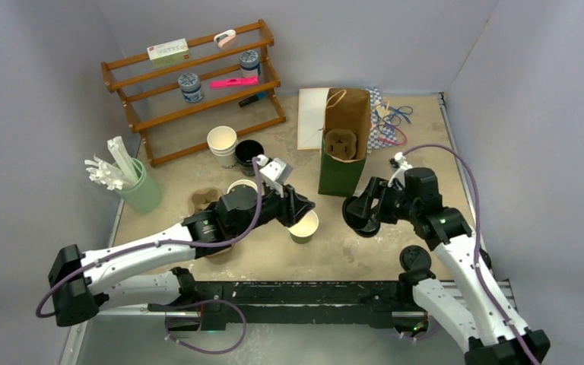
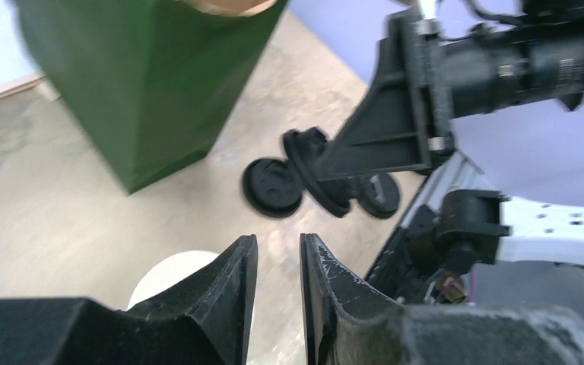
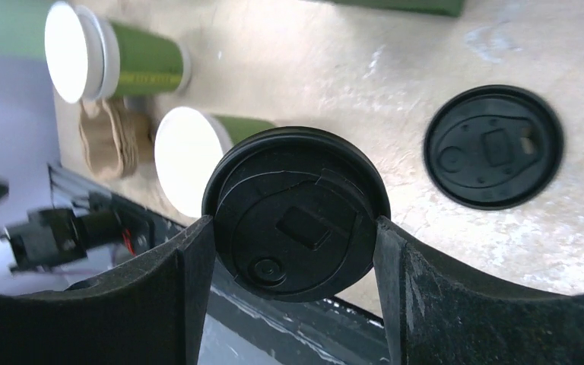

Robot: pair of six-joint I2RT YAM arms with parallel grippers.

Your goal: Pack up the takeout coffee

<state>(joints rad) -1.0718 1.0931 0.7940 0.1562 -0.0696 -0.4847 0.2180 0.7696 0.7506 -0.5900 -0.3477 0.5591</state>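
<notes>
Just under the left gripper [image 1: 304, 211], seen from above, the open green cup [image 1: 305, 228] stands on the table [image 1: 350, 255]. The right gripper [image 1: 365, 209] hangs beside it clamping a black lid [image 1: 355, 219], probably to cap it. A green bag [image 1: 340, 175] stands beyond both. From the left wrist, that gripper's fingers are barely parted with nothing between them, and the cup's white rim shows just to one side. From the right wrist, the lid is pinched edge to edge with the cup just behind it. A spare lid [image 3: 494, 146] lies well aside, out of the way.
</notes>
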